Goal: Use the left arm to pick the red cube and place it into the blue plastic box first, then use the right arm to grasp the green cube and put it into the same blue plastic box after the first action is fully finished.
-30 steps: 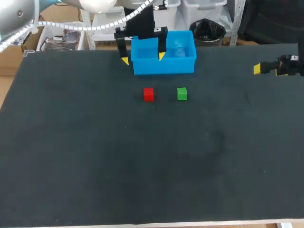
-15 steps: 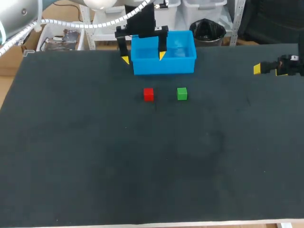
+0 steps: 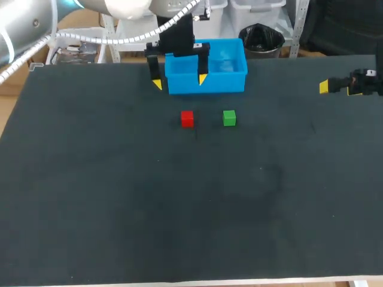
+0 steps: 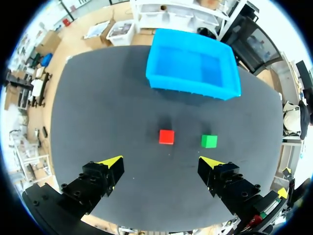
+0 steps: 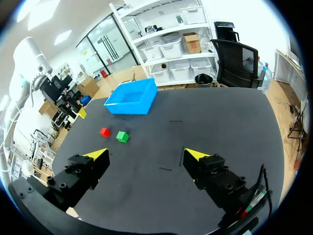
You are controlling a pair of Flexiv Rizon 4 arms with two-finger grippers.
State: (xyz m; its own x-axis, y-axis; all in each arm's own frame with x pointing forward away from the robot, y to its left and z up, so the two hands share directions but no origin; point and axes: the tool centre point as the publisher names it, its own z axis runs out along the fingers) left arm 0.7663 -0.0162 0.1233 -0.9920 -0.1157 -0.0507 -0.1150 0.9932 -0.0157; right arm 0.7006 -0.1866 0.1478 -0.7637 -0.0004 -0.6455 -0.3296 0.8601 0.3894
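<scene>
- Red cube: lies on the dark worktop, just in front of the blue plastic box and apart from it.
- Green cube: lies near the red cube on its right, in line with it; the two do not touch.
- Blue plastic box: stands at the worktop's far edge; no cube shows inside it in the left wrist view.
- Left tool: fingers spread wide, gripping nothing; it hangs by the box's left end, with the red cube ahead of it.
- Right tool: fingers likewise apart and holding nothing, at the worktop's right side, well apart from both cubes.
</scene>
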